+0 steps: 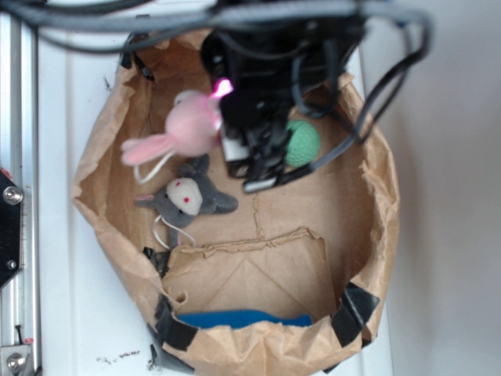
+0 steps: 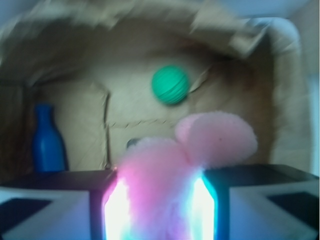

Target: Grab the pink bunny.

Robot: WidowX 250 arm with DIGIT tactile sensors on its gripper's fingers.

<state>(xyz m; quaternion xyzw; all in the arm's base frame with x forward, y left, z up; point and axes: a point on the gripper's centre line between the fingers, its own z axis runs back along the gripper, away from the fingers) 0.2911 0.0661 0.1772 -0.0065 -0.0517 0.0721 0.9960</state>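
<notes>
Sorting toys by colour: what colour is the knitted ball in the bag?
Green; the knitted ball shows best in the wrist view.

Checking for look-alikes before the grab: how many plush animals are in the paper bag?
2. The pink bunny is at the bag's far side, between the gripper fingers. The grey plush animal lies just in front of it. More could be hidden under the arm.

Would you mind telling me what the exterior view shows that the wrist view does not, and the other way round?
Only the exterior view shows the grey plush animal, the black cables above the bag, and the paper bag's whole rolled rim. Only the wrist view shows the hand closed on the pink bunny, its fingers pressed against the plush, and the blue bottle as a recognisable bottle. Both show the bunny, the green ball, the bag's brown floor and the blue bottle, though outside it is only a blue strip.
</notes>
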